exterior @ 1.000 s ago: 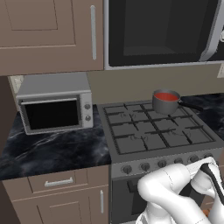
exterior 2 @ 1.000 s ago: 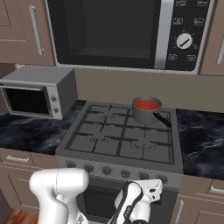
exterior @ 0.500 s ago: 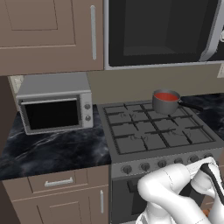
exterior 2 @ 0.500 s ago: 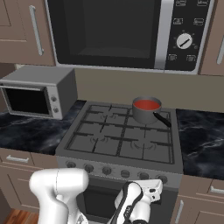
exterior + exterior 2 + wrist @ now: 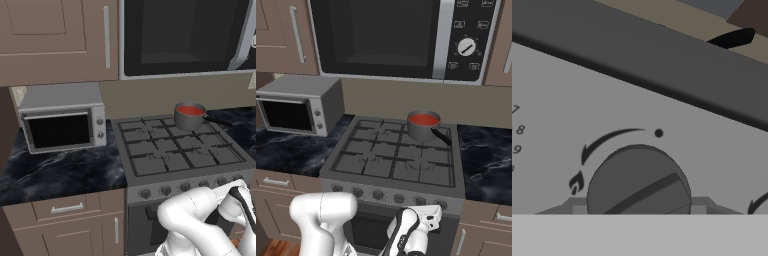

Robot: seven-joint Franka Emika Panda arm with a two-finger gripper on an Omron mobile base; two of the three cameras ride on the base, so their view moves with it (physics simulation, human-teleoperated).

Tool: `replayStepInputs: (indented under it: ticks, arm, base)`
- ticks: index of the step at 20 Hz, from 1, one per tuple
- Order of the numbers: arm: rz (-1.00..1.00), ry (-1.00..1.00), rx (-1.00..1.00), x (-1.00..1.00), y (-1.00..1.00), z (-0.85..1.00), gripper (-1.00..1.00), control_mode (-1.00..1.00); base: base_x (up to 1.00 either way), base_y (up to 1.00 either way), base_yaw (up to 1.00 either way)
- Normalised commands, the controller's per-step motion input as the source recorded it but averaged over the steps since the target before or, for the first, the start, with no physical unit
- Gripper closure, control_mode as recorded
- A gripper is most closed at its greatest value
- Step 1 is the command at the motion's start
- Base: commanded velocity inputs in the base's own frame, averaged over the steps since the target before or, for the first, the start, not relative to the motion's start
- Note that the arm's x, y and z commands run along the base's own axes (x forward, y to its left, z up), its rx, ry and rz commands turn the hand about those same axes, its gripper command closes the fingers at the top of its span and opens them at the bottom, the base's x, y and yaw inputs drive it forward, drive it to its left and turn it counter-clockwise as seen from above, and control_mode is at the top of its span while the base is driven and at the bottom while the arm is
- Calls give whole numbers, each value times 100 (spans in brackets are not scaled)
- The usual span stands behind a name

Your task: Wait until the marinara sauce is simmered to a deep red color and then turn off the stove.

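Observation:
The marinara sauce (image 5: 190, 110) (image 5: 423, 119) is a smooth red disc inside a grey saucepan (image 5: 188, 120) (image 5: 423, 129) on the back right burner of the stove (image 5: 150, 162) (image 5: 376, 165). My gripper (image 5: 239, 195) (image 5: 428, 210) is pressed against the stove's front panel, at a knob near the right end of the row. In the hand view a round dark knob (image 5: 638, 180) sits very close, its bar slanting from lower left to upper right. My gripper (image 5: 638, 205) is shut on this knob, with grey fingertips (image 5: 573, 205) flanking it.
A silver toaster oven (image 5: 62, 122) (image 5: 298, 107) stands on the black marble counter (image 5: 55, 172) left of the stove. A large black-windowed microwave (image 5: 185, 37) (image 5: 396, 37) hangs above it. The saucepan's black handle (image 5: 441, 136) points toward the right front.

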Motion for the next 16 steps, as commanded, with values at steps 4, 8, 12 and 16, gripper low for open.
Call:
replayStepInputs:
  ticks: [4,8,12,16]
  arm:
    - [0,0,0,0,0,0,100,-100]
    - [0,0,0,0,0,0,100,-100]
    - [0,0,0,0,0,0,100,-100]
    - [0,0,0,0,0,0,100,-100]
  base:
    - [0,0,0]
    - [0,0,0]
    - [0,0,0]
    - [0,0,0]
